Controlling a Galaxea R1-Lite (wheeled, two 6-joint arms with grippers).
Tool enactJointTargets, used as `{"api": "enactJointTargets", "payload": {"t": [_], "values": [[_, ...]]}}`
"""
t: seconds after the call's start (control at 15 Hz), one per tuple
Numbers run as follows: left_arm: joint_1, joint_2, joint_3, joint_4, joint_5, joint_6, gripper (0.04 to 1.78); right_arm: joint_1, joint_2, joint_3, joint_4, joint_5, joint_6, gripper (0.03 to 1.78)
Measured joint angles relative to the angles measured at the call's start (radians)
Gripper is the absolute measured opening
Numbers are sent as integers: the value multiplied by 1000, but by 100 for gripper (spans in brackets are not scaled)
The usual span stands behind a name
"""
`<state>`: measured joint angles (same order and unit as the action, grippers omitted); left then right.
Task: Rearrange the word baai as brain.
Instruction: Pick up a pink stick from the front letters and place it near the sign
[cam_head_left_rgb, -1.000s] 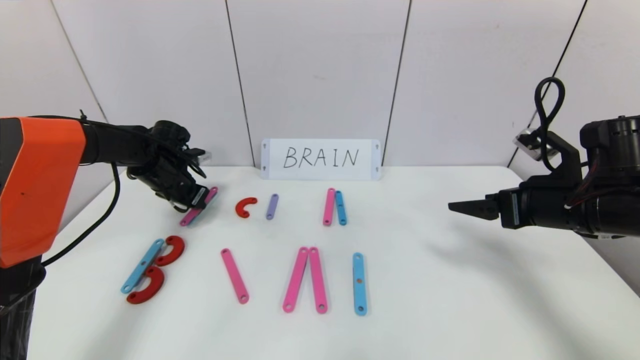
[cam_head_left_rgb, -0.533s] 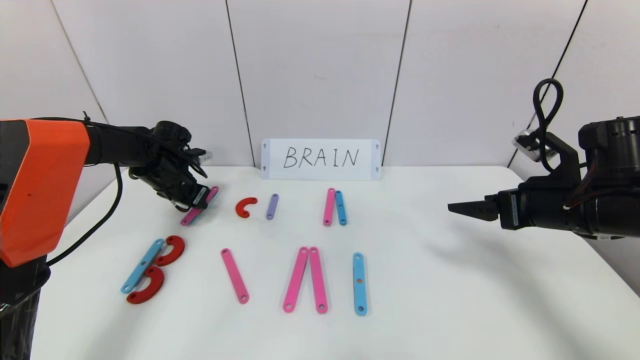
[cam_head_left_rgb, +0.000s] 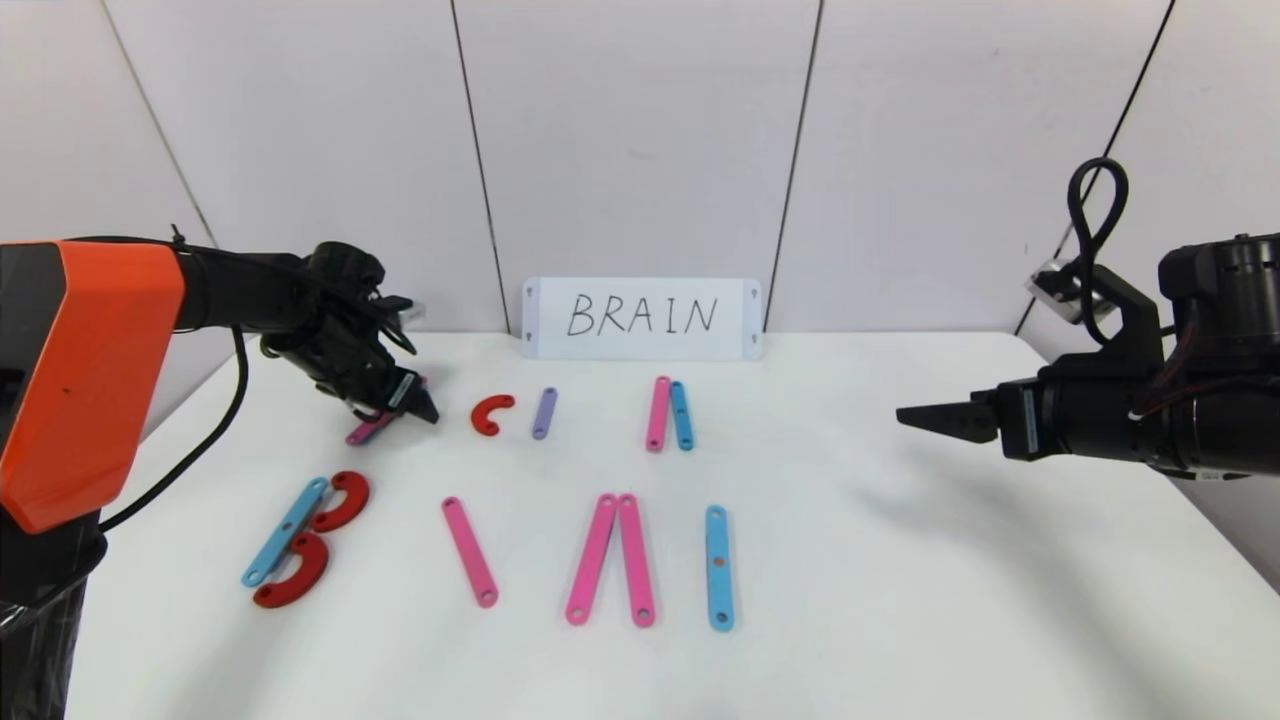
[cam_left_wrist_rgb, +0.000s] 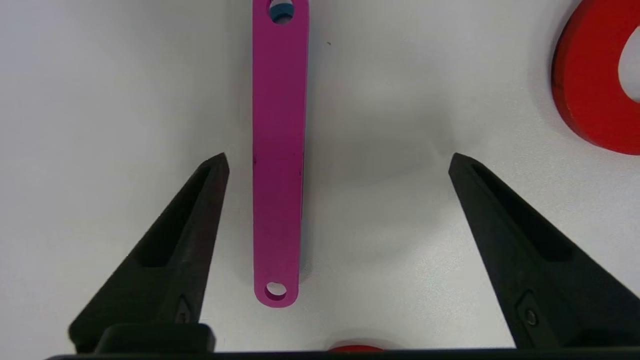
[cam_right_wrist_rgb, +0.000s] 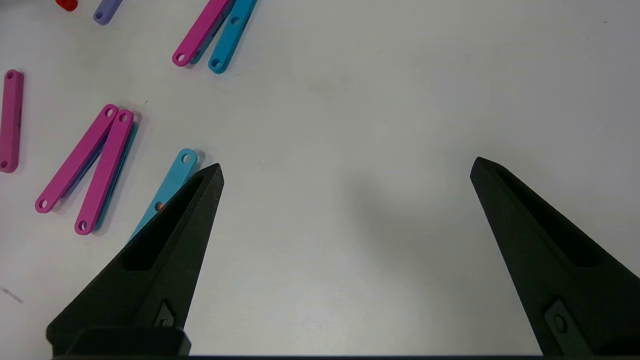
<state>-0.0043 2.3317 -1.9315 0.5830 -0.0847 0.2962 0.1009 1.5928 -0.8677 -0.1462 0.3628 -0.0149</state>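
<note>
My left gripper (cam_head_left_rgb: 408, 404) (cam_left_wrist_rgb: 337, 159) hovers open at the back left of the table. A pink bar (cam_left_wrist_rgb: 278, 150) (cam_head_left_rgb: 364, 431) lies flat between its fingers, nearer one finger and touching neither; blue shows through its far hole. A red curve (cam_head_left_rgb: 490, 414) (cam_left_wrist_rgb: 595, 85) and a purple bar (cam_head_left_rgb: 544, 413) lie just right of it. The front row holds a blue bar (cam_head_left_rgb: 285, 530) with two red curves (cam_head_left_rgb: 340, 500), a single pink bar (cam_head_left_rgb: 470, 552), two pink bars in a narrow V (cam_head_left_rgb: 610, 560) and a blue bar (cam_head_left_rgb: 719, 567). My right gripper (cam_head_left_rgb: 915, 415) (cam_right_wrist_rgb: 347, 164) hangs open and empty at the right.
A white card with handwritten BRAIN (cam_head_left_rgb: 641, 318) leans on the back wall. A pink and blue bar pair (cam_head_left_rgb: 668, 414) lies in front of it. The white table (cam_head_left_rgb: 900, 600) is bare on its right half, under the right arm.
My left gripper has opened and let go of the pink bar, which now lies on the table between the spread fingers. The right arm has not moved.
</note>
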Motion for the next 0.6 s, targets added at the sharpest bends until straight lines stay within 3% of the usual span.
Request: {"api": "enactJointTargets", "payload": {"t": [0.2, 0.6], "values": [[-1, -2, -1, 1, -1, -35, 174, 0, 0, 0, 0, 0, 0, 173], [-29, -72, 14, 7, 1, -245, 174, 0, -4, 1, 0, -2, 1, 173]]}}
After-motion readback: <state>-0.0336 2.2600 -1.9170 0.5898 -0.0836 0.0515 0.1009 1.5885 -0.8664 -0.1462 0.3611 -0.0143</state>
